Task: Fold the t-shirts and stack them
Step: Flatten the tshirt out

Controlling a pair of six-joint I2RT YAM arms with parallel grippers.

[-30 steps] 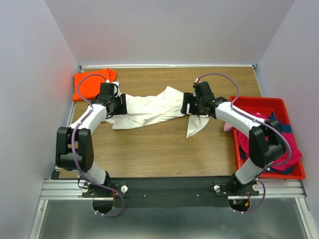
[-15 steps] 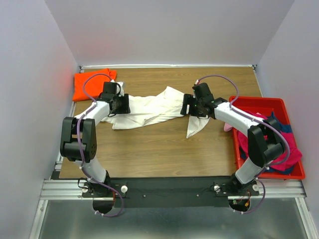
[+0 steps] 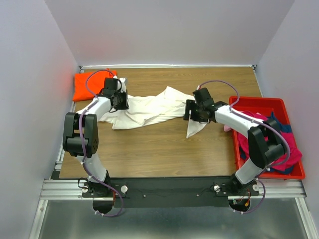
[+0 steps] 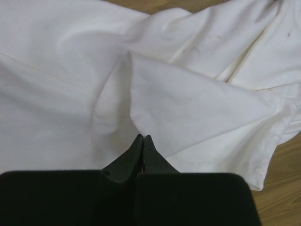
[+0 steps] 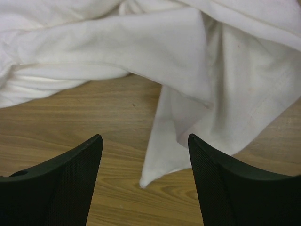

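Left wrist view: the left end effector [image 4: 143,137] is clamped on a fold of the cream-white t-shirt [image 3: 149,107], crumpled mid-way across the table [image 3: 164,149]. The right end effector [image 5: 143,139] gapes wide over the shirt's pointed corner, which trails toward 7 o'clock. It should pinch deep, then pull taut.

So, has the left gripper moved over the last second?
Yes. In the top view the left gripper has shifted slightly away from the arm bases, closer to the orange t-shirt, and its fingers have shut on the cream-white t-shirt.
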